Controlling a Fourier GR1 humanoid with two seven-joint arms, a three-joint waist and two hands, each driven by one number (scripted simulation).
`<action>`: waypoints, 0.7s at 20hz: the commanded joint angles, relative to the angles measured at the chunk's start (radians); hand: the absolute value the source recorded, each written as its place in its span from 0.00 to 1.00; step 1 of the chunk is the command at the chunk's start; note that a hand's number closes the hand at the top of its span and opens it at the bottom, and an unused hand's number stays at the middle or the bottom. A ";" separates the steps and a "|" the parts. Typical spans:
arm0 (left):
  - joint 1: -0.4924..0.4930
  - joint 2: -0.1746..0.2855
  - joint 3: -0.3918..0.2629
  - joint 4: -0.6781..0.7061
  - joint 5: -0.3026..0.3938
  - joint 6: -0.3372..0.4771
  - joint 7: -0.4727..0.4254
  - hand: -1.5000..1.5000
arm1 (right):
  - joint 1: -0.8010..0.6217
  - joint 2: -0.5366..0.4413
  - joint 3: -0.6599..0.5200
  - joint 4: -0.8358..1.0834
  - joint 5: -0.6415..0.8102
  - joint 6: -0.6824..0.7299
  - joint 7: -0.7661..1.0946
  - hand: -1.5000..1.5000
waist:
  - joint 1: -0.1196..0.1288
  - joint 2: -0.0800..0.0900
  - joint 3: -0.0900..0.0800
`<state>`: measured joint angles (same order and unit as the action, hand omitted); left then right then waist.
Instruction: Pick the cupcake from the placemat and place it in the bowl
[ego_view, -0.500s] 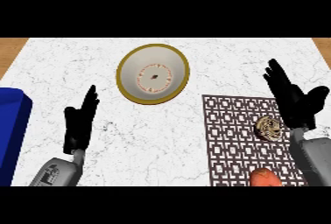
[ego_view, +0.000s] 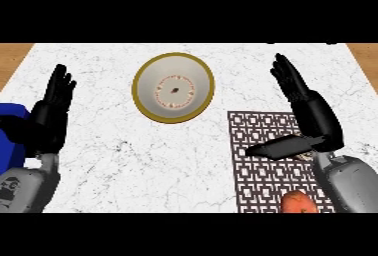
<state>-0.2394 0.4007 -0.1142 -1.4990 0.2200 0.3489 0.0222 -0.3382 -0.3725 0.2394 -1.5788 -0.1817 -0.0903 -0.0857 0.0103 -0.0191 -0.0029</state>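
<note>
Robot hand R (ego_view: 316, 119) fingers straight, over placemat (ego_view: 258, 175); L robot hand (ego_view: 46, 119) flat too; bowl (ego_view: 159, 70) apart.

Black right hand (ego_view: 317, 120) above the brown lattice-patterned placemat (ego_view: 258, 175) on the white marble counter (ego_view: 111, 165)
Its fingers point straight up and its thumb lies across the small tan cupcake (ego_view: 304, 157), hiding most of it; the gold-rimmed white bowl (ego_view: 173, 56) stands well apart to the upper left; the black left hand (ego_view: 48, 115) rests open at the left edge
</note>
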 joint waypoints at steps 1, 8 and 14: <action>0.046 0.070 0.108 -0.024 0.090 -0.101 -0.077 0.50 | 0.108 0.049 0.031 -0.101 0.166 -0.166 -0.153 0.00 | -0.015 0.010 0.001; 0.042 0.096 0.170 0.009 0.118 -0.166 -0.083 0.50 | 0.380 -0.154 0.081 -0.478 0.322 -0.130 -0.051 0.00 | -0.036 0.012 0.001; 0.073 0.077 0.170 -0.006 0.112 -0.168 -0.099 0.50 | 0.418 -0.376 -0.104 -0.650 0.318 -0.025 0.258 0.00 | -0.035 0.011 0.000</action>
<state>-0.1939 0.4849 0.0516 -1.4947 0.3294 0.1943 -0.0663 0.0379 -0.6382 0.2106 -2.0966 0.1254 -0.1614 0.0028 -0.0260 -0.0076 -0.0022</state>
